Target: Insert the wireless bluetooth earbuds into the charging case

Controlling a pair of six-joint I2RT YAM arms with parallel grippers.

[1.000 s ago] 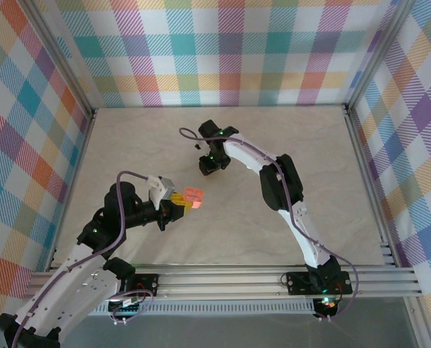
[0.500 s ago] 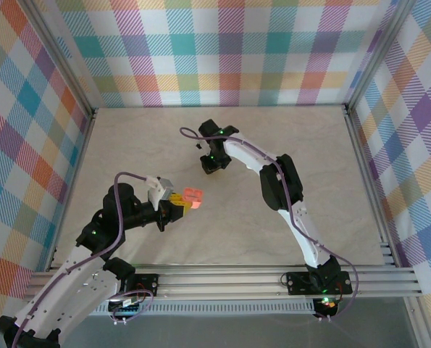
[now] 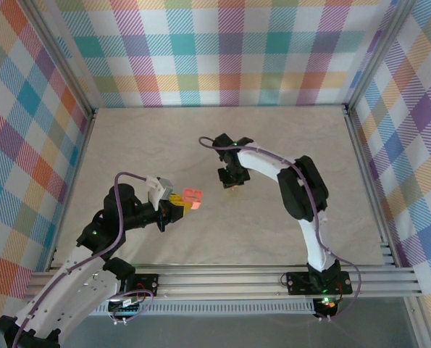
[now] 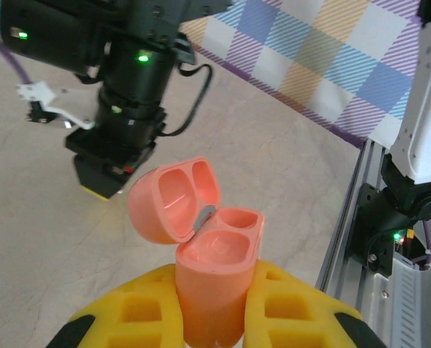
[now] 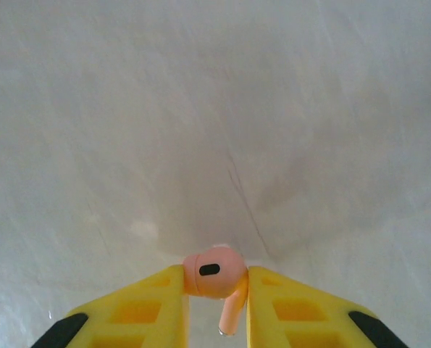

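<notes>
Well clear of walls (image 3: pixel 215 58), right fingers (image 5: pixel 128 312) pinch pink earbud (image 5: pixel 214 272).

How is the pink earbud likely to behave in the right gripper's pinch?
Probably slippery: the pink earbud looks smooth and rounded, pinched at its head by the right gripper. Its hanging stem suggests it could pivot. Likely light, being tiny beside the yellow fingers.

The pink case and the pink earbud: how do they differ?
The case is far bigger than the earbud. The case stands open, both wells empty; the earbud is one stemmed piece. The left gripper clamps the case, the right gripper the earbud. Both are salmon-pink.
</notes>
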